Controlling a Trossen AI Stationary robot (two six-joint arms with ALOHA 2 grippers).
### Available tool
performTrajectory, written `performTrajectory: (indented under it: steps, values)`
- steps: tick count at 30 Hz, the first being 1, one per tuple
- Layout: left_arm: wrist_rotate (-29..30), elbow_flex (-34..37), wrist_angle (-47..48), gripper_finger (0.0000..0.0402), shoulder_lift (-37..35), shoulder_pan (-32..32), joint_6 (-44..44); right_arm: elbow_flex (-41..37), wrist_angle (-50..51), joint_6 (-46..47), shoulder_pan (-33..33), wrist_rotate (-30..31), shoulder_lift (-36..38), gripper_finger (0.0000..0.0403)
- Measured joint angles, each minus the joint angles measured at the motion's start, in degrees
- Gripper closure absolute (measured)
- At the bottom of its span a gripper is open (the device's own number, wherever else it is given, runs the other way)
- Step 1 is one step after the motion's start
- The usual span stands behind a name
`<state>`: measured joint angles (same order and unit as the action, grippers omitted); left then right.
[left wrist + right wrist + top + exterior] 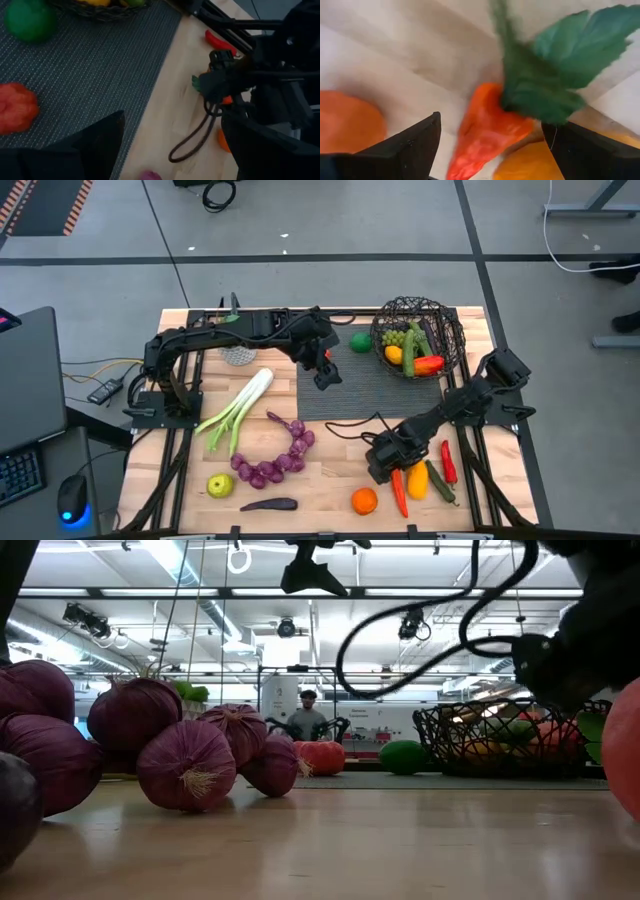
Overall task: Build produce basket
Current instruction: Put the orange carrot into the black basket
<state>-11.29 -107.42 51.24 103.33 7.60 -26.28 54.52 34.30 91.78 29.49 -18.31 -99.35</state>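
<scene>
With my right gripper (490, 137) fingers wide around the carrot (485, 130), the basket (418, 337) is partly filled; most produce remains.

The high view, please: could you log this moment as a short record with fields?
basket: round dark wire mesh basket at the table's far right, already holding produce
right gripper: right gripper, open, low over the orange carrot with green leaves
left gripper: left gripper, open and empty, over the grey ribbed mat
still outside: purple onion string, green-white leek, round orange
</scene>
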Motion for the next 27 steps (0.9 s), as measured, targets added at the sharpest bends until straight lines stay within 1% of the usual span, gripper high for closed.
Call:
performTrajectory:
  steps: [4,7,10,15,18,21,24,27]
  values:
    - [0.0,0.0,0.1,0.0065,0.0,0.0,0.0,-1.0,-1.8,-0.5,-0.7,-1.5,0.0,0.0058]
    - [0.0,0.0,0.1,0.0065,0.0,0.2,0.1,-1.0,-3.0,-0.5,-1.0,-2.1,0.0,0.0079]
    - [0.1,0.0,0.1,0.0065,0.0,0.6,0.6,-1.0,-3.8,-0.5,-1.3,-2.4,0.0,0.0125]
    - [0.1,0.0,-0.8,0.0065,0.0,2.1,0.4,-1.0,-3.9,-1.2,-2.2,-2.5,0.0,0.022]
    - [0.1,0.0,-1.2,0.0065,0.0,3.0,-0.1,-1.0,-3.9,-3.6,-3.3,-2.6,0.1,0.0262]
    - [0.1,0.0,-1.2,0.0065,0.0,3.6,-0.4,-1.0,-3.8,-5.8,-5.1,-2.8,0.8,0.0267]
    - [0.0,0.0,-1.2,0.0065,0.0,3.9,-1.6,-1.0,-3.5,-7.1,-7.8,-2.4,3.3,0.0267]
    - [-0.8,0.0,-1.2,0.0065,0.0,3.9,-1.6,-1.0,-2.5,-7.9,-11.4,0.7,7.7,0.0262]
